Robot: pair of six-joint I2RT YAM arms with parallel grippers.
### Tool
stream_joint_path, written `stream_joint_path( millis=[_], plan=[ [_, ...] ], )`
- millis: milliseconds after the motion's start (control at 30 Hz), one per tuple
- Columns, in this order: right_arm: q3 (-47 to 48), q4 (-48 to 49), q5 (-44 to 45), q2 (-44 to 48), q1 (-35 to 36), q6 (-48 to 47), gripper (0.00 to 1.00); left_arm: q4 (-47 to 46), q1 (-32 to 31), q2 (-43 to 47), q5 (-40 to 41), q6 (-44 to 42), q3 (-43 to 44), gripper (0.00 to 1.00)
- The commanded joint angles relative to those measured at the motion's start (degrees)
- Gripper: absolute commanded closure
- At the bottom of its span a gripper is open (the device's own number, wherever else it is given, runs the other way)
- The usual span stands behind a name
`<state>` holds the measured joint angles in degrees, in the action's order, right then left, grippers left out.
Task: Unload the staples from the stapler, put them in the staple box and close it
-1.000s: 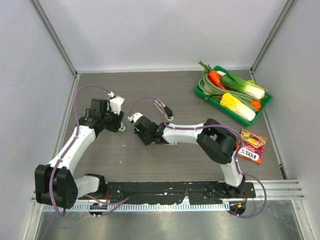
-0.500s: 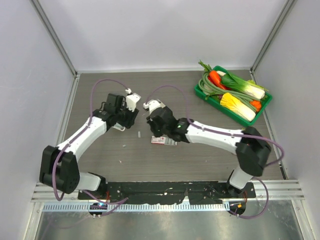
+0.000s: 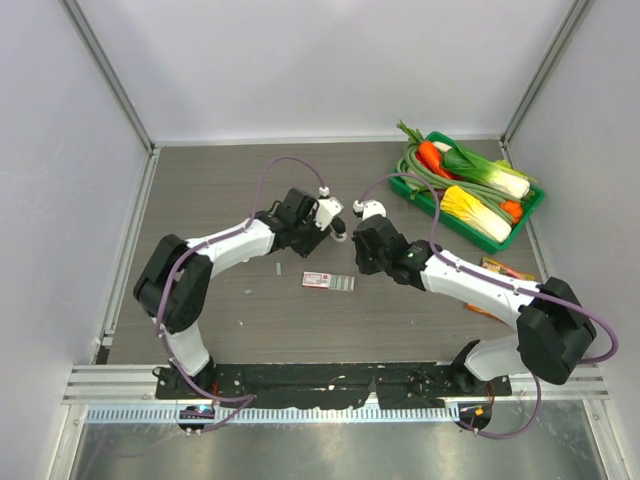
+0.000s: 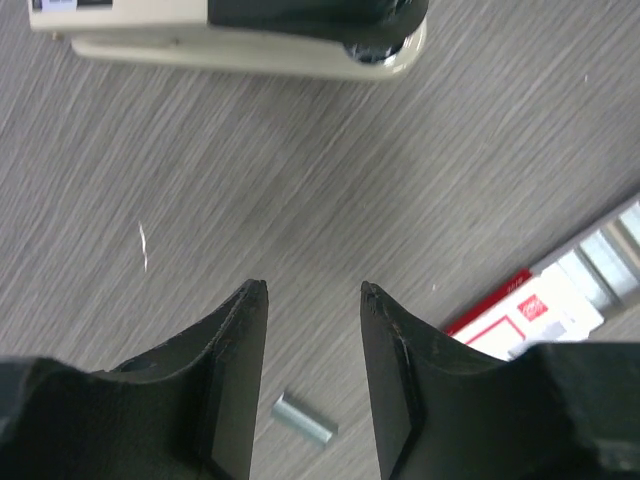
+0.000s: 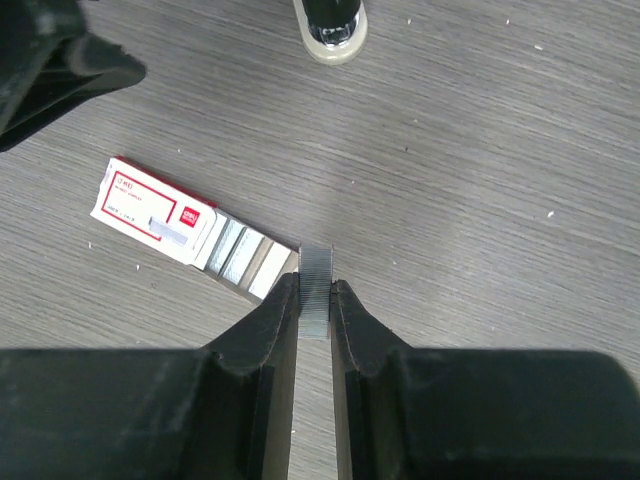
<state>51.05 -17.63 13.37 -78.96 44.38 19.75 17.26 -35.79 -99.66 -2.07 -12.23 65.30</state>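
The stapler is pale with a dark part on top. It lies on the table ahead of my left gripper, which is open, empty and apart from it. Its rounded end shows at the top of the right wrist view. In the top view my left gripper hides most of it. My right gripper is shut on a short strip of staples and holds it above the table. In the top view the right gripper is just right of the left one.
A red-and-white staple box lies with its inner tray slid out, below the right fingers. A small loose staple piece lies under the left gripper. A green tray of vegetables is at the back right, a candy packet at the right.
Both arms have swung to the right. My left gripper moved from the left side to the table's middle. My right gripper moved right, off the staple box.
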Motion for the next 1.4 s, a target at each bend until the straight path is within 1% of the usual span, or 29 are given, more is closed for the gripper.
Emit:
stream_joint_path(
  millis=[0,200,267,633,967,1133,1200,1367],
  plan=[
    [-1.1,1.0,-1.0,3.5,-1.0,1.6,0.97,-4.4,-1.9,-3.3,1.6,0.2,4.2,0.55],
    [-2.7,1.6,-2.5,5.4,-2.5,2.1,0.98,-5.5,-3.7,-4.9,1.7,-0.1,1.9,0.55],
    [-3.2,2.2,-3.0,5.7,-2.8,2.5,0.98,-5.7,-4.4,-4.9,3.5,-0.1,1.2,0.55],
    [-4.0,3.8,-5.3,5.0,-2.9,3.9,0.98,-5.9,-8.2,-0.3,5.1,1.5,-5.8,0.55],
    [-4.6,4.6,-6.3,4.5,-2.9,4.0,0.99,-4.8,-9.1,3.9,3.9,1.7,-9.4,0.55],
    [-5.1,5.9,-8.1,2.7,-2.6,4.2,0.99,-4.0,-9.0,4.9,4.8,1.1,-9.0,0.55],
    [-5.1,6.7,-8.0,1.6,-2.1,4.1,0.99,-2.3,-9.0,5.3,4.5,1.3,-7.9,0.55],
    [-4.0,7.8,-5.3,-0.9,1.1,3.6,0.99,2.3,-8.2,7.5,2.4,1.9,-5.4,0.55]
  ],
)
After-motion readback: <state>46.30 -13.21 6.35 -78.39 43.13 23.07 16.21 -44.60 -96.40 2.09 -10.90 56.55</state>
